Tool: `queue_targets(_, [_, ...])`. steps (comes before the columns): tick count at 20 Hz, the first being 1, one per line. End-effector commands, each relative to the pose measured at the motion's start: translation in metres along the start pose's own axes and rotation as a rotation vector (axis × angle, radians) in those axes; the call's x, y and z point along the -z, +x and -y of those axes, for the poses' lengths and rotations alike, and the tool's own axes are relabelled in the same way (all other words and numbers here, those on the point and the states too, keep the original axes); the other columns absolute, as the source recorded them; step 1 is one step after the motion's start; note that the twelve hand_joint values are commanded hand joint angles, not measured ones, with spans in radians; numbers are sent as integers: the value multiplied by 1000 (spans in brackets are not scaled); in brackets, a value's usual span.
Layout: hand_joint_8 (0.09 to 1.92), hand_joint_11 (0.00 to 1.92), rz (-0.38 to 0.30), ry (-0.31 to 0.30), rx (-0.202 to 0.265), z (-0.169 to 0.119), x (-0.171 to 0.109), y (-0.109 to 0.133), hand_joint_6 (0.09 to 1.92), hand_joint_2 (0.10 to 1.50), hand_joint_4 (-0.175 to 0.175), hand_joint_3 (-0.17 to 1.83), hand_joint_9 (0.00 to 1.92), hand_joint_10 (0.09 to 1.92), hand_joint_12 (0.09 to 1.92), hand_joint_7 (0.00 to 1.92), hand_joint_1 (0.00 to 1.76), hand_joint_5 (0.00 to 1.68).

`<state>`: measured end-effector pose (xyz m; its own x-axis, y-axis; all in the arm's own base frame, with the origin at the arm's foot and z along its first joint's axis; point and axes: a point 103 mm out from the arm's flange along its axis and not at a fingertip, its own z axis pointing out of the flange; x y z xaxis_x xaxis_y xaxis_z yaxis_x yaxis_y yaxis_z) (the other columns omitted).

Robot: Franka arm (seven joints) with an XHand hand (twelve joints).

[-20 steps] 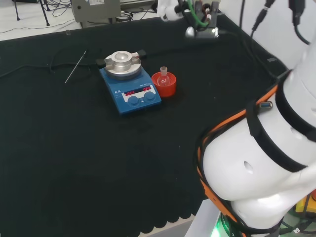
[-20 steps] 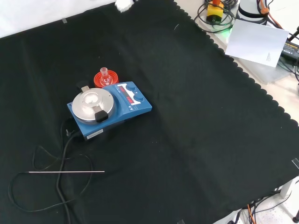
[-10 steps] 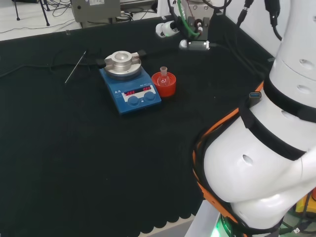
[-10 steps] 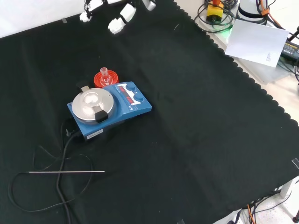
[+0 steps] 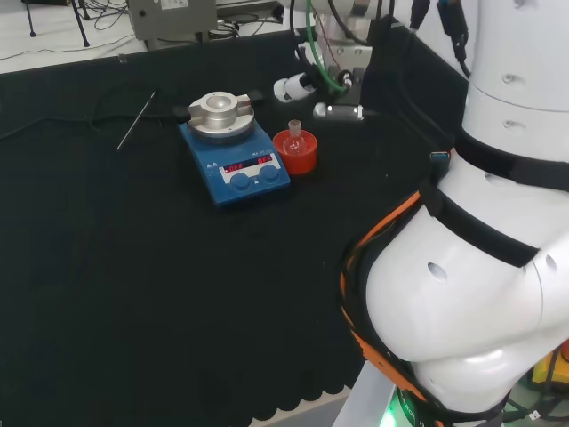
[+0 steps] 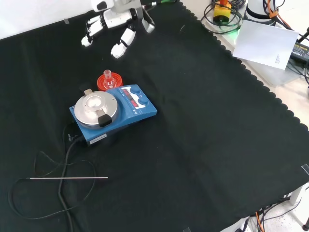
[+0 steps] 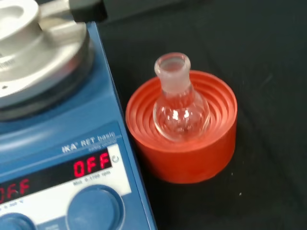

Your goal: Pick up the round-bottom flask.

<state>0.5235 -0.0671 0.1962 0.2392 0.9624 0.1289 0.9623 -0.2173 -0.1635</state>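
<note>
Clear round-bottom flask (image 7: 181, 111) sits upright in its red ribbed stand (image 7: 184, 148); hand (image 6: 116, 19) above seems spread, empty.

- One round-bottom flask (image 7: 181, 112) of clear glass stood on the counter (image 6: 203, 145)
- One red ribbed stand (image 7: 192, 153) sat under that flask
- One blue hotplate stirrer (image 6: 113, 113) was there, carrying one round metal top plate (image 6: 94, 107) and two blue knobs (image 6: 140, 100) on its front
- One thin metal rod (image 6: 67, 178) lay on the cloth
- One black cable (image 6: 58, 183) trailed from the stirrer
- One hand (image 6: 113, 21) was over the counter
</note>
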Motion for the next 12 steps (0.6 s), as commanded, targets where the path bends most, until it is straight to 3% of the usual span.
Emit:
queue_targets(1, [606, 0, -2, -13, 11, -14, -19, -5, 87, 946, -44, 206, 277, 719, 1283, 88, 589, 495])
queue_targets(7, [604, 0, 30, -5, 24, -16, -37, -3, 102, 880, -37, 199, 273, 716, 1273, 80, 686, 572])
queue_targets(12, [593, 0, 25, 22, 16, -19, -53, -6, 129, 751, -32, 407, 278, 706, 1273, 95, 746, 598])
